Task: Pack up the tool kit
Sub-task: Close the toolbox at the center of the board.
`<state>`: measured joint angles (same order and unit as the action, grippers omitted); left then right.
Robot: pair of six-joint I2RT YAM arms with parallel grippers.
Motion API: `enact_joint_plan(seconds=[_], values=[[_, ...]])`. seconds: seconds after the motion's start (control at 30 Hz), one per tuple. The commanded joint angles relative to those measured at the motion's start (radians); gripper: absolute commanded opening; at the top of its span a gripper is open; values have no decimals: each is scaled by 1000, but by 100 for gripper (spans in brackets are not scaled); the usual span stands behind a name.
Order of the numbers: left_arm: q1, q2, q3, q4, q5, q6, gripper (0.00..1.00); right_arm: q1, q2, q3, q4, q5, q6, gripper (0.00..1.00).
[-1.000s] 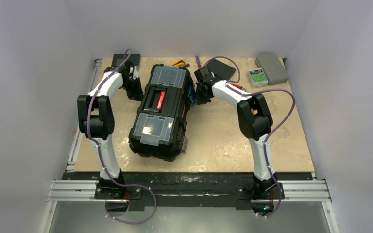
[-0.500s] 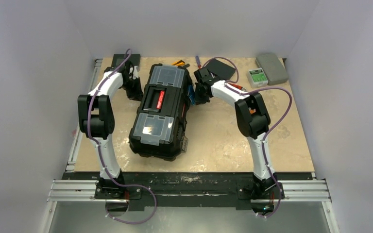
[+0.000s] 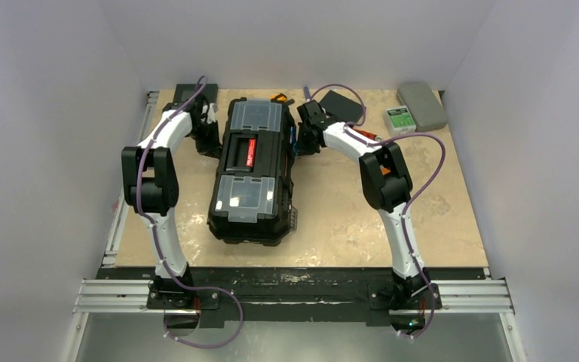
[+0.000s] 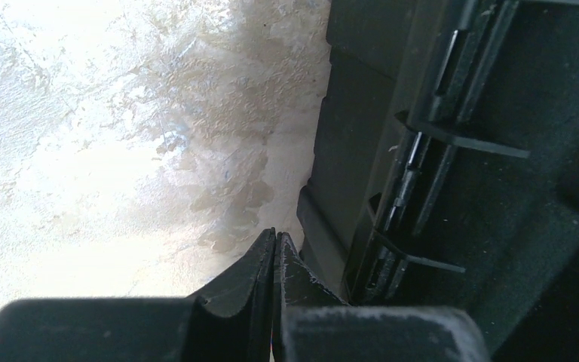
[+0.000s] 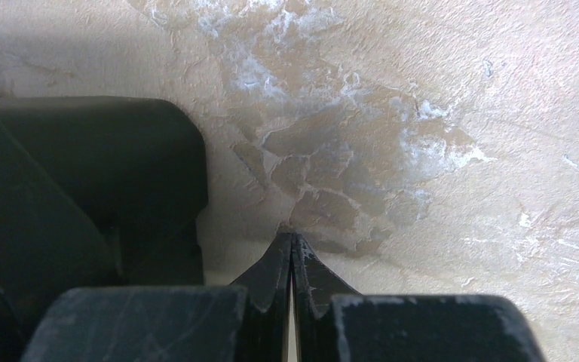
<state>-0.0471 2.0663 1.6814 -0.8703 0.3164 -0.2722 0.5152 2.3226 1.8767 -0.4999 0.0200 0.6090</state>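
Observation:
The tool kit [image 3: 252, 172] is a large black toolbox with a red-marked top handle and two clear-lidded compartments. It stands closed in the middle of the table, its long side running front to back. My left gripper [image 3: 209, 142] is shut and empty at the box's left side near its far end; its ribbed wall [image 4: 452, 166] fills the right of the left wrist view. My right gripper [image 3: 303, 143] is shut and empty against the box's right side; a black corner of the box [image 5: 90, 188] shows in the right wrist view. Small tools [image 3: 277, 97] peek out behind the box.
A flat black box [image 3: 342, 107] lies at the back behind my right arm. A green-labelled white item [image 3: 400, 120] and a grey rounded case [image 3: 422, 105] sit at the back right. A dark block [image 3: 193, 92] sits at the back left corner.
The tool kit has turned from slanted to roughly square with the table. My right gripper moved left and away with it. The left arm barely moved.

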Motion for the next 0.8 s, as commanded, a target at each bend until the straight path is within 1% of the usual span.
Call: enact_joint_plan(seconds=[0.0,0.13,0.23,0.27,0.33,0.4,0.47,0.57,0.63,0.77], values=[[-204,36,25,-23,365,-107,0,196,9,87,294,-168,111,0],[-190,8,29,-29,329,-107,0,190,-83,-16,327,-141,98,0],[-148,-36,18,-17,319,-122,0,166,-191,-109,323,-96,80,0],[-127,-55,8,0,321,-138,2,152,-230,-148,326,-88,79,0],[-69,-95,-18,39,350,-171,9,121,-309,-240,339,-93,81,0],[-4,-154,-52,88,402,-213,21,72,-383,-324,365,-139,84,0],[42,-221,-73,116,402,-227,33,35,-461,-407,400,-193,81,1],[80,-311,-44,62,320,-196,44,-4,-517,-487,396,-276,59,2],[87,-374,-29,36,262,-184,49,-10,-546,-529,366,-290,38,1],[82,-499,-35,15,190,-171,59,-11,-616,-643,372,-307,23,1]])
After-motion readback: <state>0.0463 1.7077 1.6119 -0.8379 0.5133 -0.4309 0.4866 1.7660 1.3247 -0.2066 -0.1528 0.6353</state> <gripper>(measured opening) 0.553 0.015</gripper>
